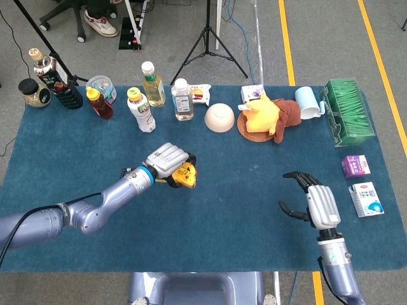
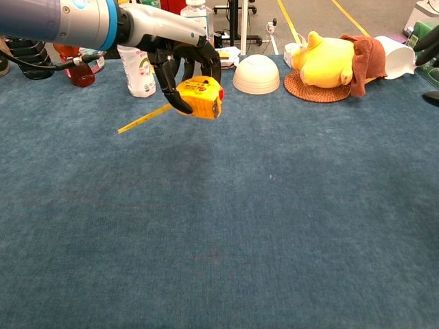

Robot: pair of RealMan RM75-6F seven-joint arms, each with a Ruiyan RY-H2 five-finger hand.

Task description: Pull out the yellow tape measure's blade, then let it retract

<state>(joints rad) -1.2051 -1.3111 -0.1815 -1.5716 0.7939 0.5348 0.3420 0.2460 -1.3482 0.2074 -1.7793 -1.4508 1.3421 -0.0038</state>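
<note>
Left hand (image 2: 180, 60), fingers curled from above around the yellow tape measure case (image 2: 200, 98), which it holds clear of the blue cloth-covered table (image 2: 274, 226). A short length of yellow blade (image 2: 143, 119) projects from the case toward the hand's wrist side, slanting down. Just beyond the hand stand a white bottle with a green label (image 1: 141, 110), a clear plastic water bottle (image 1: 182, 99) and an upturned white bowl (image 1: 219, 117); further along the same row lies a yellow plush toy with a brown part (image 1: 270, 114) on a round woven mat (image 1: 246, 129). Right hand (image 1: 315, 203), well apart from the tape measure, raised above the table, fingers spread and holding nothing; beside it on its outer side lie a small purple box (image 1: 355, 166) and a white-and-blue carton (image 1: 365, 199).
</note>
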